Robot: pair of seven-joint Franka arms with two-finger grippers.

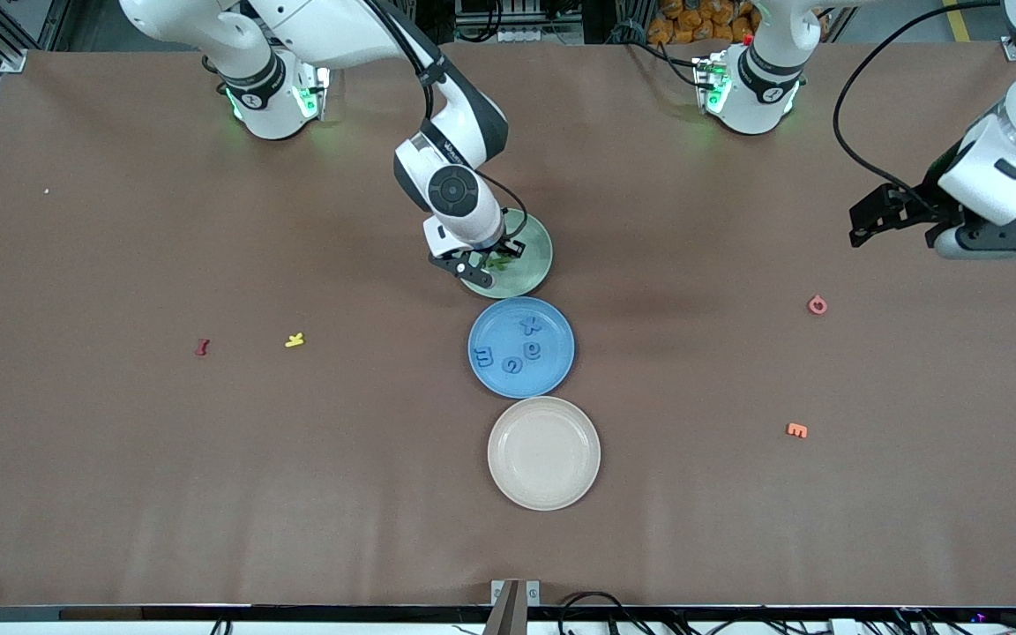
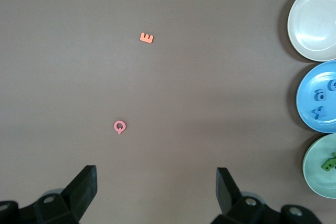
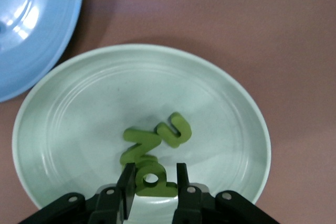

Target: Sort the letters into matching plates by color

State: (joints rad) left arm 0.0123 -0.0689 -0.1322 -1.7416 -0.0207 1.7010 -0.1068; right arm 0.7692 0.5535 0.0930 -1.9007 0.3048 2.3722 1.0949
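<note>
Count: four blue letters (image 1: 519, 346) lie in the blue plate (image 1: 560, 375); I see about three green letters (image 3: 157, 139) in the green plate (image 3: 79, 108), overlapping, so I cannot tell the exact number.
Held piece: my right pincer (image 3: 152, 184) is clenched on a green P-shaped letter (image 3: 153, 180), low over the green plate and touching or nearly touching the small pile.
Handling: I judge the foam light, soft and easily squashed, not fragile and not slippery; a light pinch across the flat faces should do.
Where to hold: I'd take each letter by a solid stroke, not over its hole.
Orientation: the held P lies nearly flat between the jaws, its long axis running roughly crosswise to them; the pile letters lie flat, slanted across one another.
Plates: the green plate is farthest from the front camera, the blue plate just nearer, the cream plate (image 1: 585, 481) nearest and bare.
Left pincer (image 2: 155, 195): released, jaws wide, waiting above the bench (image 1: 120, 494) at its own end.
Strays: pink letter (image 2: 120, 127) and orange letter (image 2: 147, 38) beneath it; red letter (image 1: 202, 347) and yellow letter (image 1: 295, 339) toward the right arm's end.
</note>
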